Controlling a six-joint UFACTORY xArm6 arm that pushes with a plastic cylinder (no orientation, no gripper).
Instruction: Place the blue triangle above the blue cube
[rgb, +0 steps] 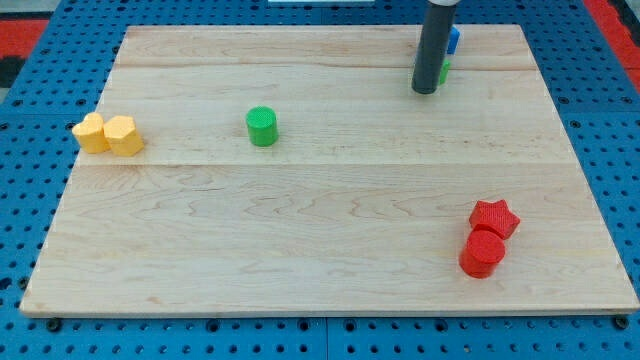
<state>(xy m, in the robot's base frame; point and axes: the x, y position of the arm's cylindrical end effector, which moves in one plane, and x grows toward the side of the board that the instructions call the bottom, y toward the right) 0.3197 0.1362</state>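
**Wooden board, rod at upper right, blue blocks mostly hidden**

Camera view: pale wooden board (330, 270) lies on a blue pegboard table (30, 150). My tip (425, 92) rests on the board at about 1 o'clock from the board's centre, near the view's top edge. The tool is a plain dark rod with no jaws to part or close, and it clamps nothing.

A sliver of blue block (455, 40) shows just right of the rod, at about 1 o'clock from the tip; its shape cannot be made out, so I cannot tell whether it is the triangle or the cube. Only one blue piece is visible. A sliver of green block (443, 71) shows just below it, touching or nearly touching the rod's right side.

Green cylinder (262, 126) stands at 10 o'clock from centre, well apart from the tip. Two yellow blocks (108, 133) touch at the 9 o'clock edge. Red star (495, 218) and red cylinder (483, 253) touch at 4 o'clock.
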